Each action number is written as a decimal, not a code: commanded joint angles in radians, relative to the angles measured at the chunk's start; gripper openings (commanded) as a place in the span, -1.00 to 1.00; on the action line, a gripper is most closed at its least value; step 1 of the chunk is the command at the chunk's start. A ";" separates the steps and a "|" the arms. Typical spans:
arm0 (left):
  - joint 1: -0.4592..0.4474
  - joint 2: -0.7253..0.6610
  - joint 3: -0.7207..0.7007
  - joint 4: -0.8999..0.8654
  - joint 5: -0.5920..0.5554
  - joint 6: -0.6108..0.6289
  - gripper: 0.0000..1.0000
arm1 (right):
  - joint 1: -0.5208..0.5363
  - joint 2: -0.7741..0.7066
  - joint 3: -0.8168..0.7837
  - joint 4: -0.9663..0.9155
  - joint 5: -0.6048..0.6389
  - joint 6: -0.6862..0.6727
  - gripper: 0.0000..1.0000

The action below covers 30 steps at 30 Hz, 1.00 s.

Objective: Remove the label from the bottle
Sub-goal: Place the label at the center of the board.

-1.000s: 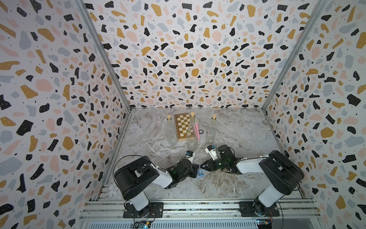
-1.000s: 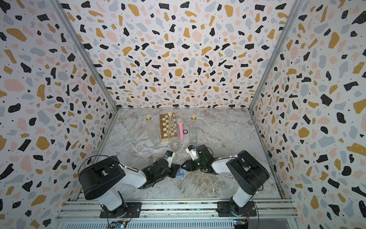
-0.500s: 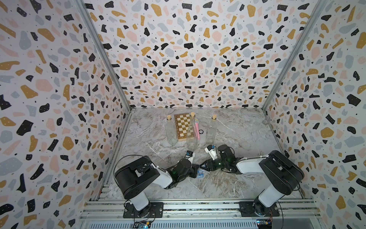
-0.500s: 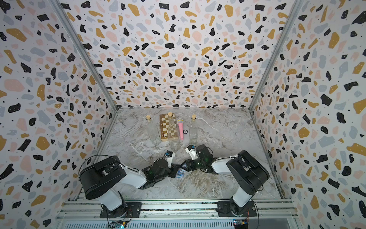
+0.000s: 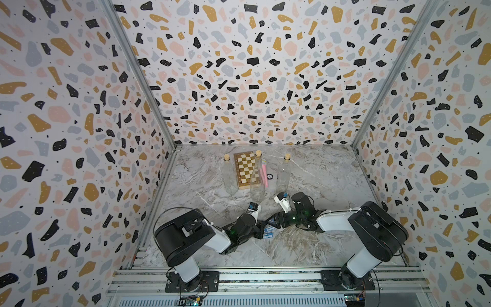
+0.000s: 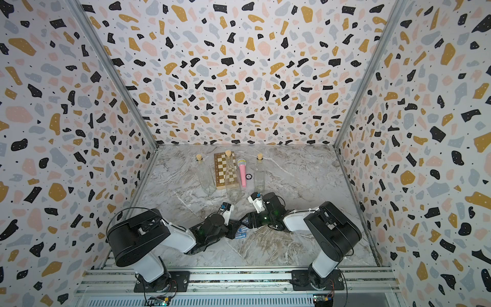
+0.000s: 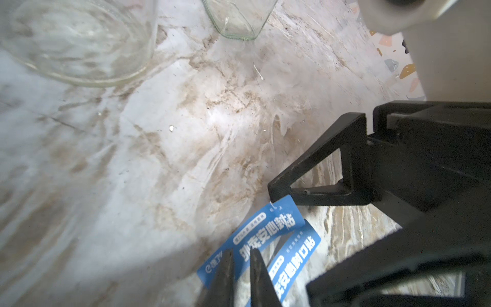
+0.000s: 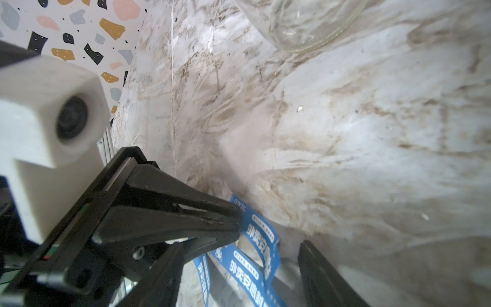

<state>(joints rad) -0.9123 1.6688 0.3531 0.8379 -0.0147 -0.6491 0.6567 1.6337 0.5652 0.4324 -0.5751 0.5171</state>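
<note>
Left tool point(image 7: 241, 256): mine, pinching the blue printed label strip point(image 7: 265, 234), off the glass, in front of the tall clear corked bottle point(image 5: 256, 183). Right tool point(image 5: 272, 221): mine, spread at the strip's end; I should back out straight, not snagging it.

Glossy blue label point(image 7: 265, 234), clear smooth glass bottle point(image 7: 79, 45), matt marbled table point(image 7: 159, 159).

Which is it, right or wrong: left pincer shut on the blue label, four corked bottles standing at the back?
Wrong on the count: three corked bottles stand at the back, seen in both top views. The left pincer is shut on the blue label.
</note>
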 commanded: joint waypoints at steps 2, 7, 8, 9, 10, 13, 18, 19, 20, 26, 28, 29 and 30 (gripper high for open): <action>0.006 0.020 -0.028 -0.042 0.010 -0.006 -0.71 | -0.005 -0.037 0.017 -0.110 0.057 -0.015 0.42; 0.005 0.009 -0.031 -0.048 0.007 -0.005 -0.70 | -0.023 -0.085 0.021 -0.142 0.071 -0.027 0.40; 0.006 0.007 -0.031 -0.049 0.006 -0.005 -0.70 | -0.025 -0.094 0.021 -0.147 0.074 -0.029 0.40; 0.006 0.003 -0.030 -0.054 0.005 -0.003 -0.70 | -0.029 -0.101 0.021 -0.152 0.077 -0.031 0.39; 0.007 0.000 -0.028 -0.059 0.004 -0.001 -0.70 | -0.029 -0.108 0.019 -0.156 0.080 -0.032 0.39; 0.007 -0.010 -0.024 -0.078 -0.002 0.002 -0.69 | -0.032 -0.125 0.017 -0.162 0.085 -0.040 0.36; 0.007 -0.016 -0.008 -0.097 -0.002 0.004 -0.69 | -0.032 -0.149 0.011 -0.163 0.083 -0.044 0.28; 0.007 -0.017 -0.001 -0.103 0.000 0.005 -0.69 | -0.032 -0.154 0.007 -0.161 0.079 -0.044 0.26; 0.008 -0.018 0.006 -0.107 0.005 0.006 -0.69 | -0.032 -0.161 0.004 -0.156 0.077 -0.045 0.23; 0.008 -0.017 0.045 -0.139 0.019 0.009 -0.68 | -0.032 -0.191 -0.009 -0.140 0.059 -0.052 0.05; 0.009 -0.022 0.047 -0.140 0.021 0.008 -0.68 | -0.032 -0.196 -0.012 -0.138 0.052 -0.058 -0.01; 0.008 -0.025 0.047 -0.141 0.022 0.009 -0.68 | -0.032 -0.199 -0.013 -0.136 0.049 -0.060 -0.05; 0.008 -0.030 0.047 -0.144 0.022 0.008 -0.67 | -0.032 -0.199 -0.016 -0.133 0.046 -0.060 -0.09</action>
<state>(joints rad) -0.9096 1.6520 0.3912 0.7521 -0.0040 -0.6476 0.6273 1.4597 0.5617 0.3000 -0.5102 0.4690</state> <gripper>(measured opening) 0.161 0.470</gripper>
